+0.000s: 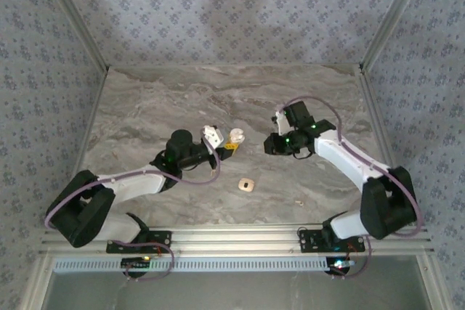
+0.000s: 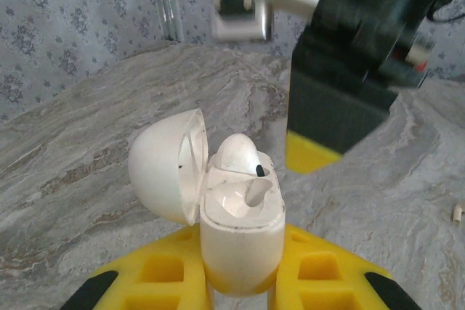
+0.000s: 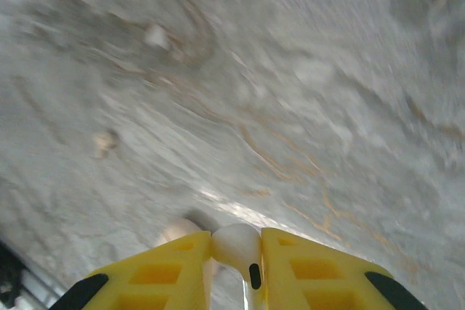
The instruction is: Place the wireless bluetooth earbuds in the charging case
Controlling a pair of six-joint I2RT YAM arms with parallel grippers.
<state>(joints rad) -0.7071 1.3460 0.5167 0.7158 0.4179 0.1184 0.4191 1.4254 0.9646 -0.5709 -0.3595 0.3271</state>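
Left gripper (image 2: 241, 252) is clamped tight on the charging case (image 2: 240, 215), which stands upright between my fingers with its lid (image 2: 163, 168) swung open to one side. One earbud (image 2: 236, 154) sits in its well, so I call that half done. The neighbouring well (image 2: 251, 194) is bare. My right gripper (image 3: 236, 255) pinches the second earbud (image 3: 234, 241) between nearly closed fingers (a dark spot on it is all I can read of its facing).

What's left, as I judge it: carry that bud over the bare well, seat it, let go, perhaps shut the lid.

Now the room. From above, my two grippers are near each other around the middle of the table (image 1: 145, 107), with bare marble between them. The tan square (image 1: 246, 184) lies toward the front rail (image 1: 240, 234), apart from both. The walls (image 1: 218, 5) and the table edges are well off. The tight spot is the open lid standing just beside the bare well, so I'd approach from the side away from it.
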